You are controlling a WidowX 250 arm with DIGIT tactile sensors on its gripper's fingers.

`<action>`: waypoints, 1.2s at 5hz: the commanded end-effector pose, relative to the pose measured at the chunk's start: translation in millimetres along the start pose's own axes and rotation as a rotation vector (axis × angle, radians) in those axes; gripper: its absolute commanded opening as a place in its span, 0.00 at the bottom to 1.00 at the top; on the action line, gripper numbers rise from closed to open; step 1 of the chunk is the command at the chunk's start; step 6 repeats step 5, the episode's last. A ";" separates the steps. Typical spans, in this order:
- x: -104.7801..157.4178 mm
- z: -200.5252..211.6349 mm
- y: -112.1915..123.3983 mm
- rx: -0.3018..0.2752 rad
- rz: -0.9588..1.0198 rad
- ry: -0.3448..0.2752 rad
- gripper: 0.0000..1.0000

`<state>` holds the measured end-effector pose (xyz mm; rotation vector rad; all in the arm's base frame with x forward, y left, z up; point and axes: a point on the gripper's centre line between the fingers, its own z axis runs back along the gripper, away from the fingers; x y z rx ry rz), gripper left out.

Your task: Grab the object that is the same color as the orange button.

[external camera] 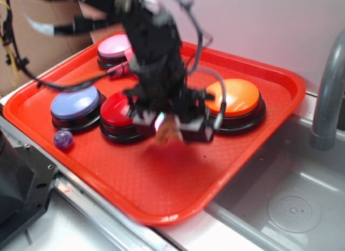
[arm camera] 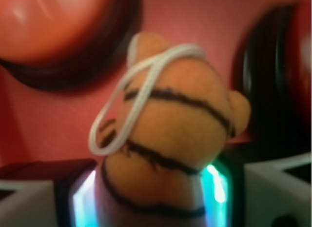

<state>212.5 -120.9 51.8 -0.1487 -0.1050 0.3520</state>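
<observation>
Starting at the left of the outside view, there's a small purple ball sitting on the red tray just in front of the lavender button, pretty much touching its base. Next over is the red button, partly hidden behind the arm, and further back there's a pink button with something pinkish and ridged lying just in front of it, too blurry to say more. In the middle, the gripper hangs low over the tray between the red button and the orange button, and it's clamped on the little tiger toy, which pokes out between the fingers. The wrist view makes that clearer: the tiger toy fills the frame, tan-orange with dark stripes and a white string loop on it, squeezed between the two glowing pads at the bottom. I can't tell whether the toy is touching the tray or lifted a bit, it's all motion blur. Off to the right of the tray there's a grey sink with a grey faucet at the edge.
</observation>
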 end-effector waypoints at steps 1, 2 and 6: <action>44.2 82.4 7.7 -0.044 -0.208 -0.002 0.00; 55.9 108.3 29.8 -0.046 -0.241 0.001 0.00; 32.2 157.0 95.2 0.074 -0.034 -0.066 0.00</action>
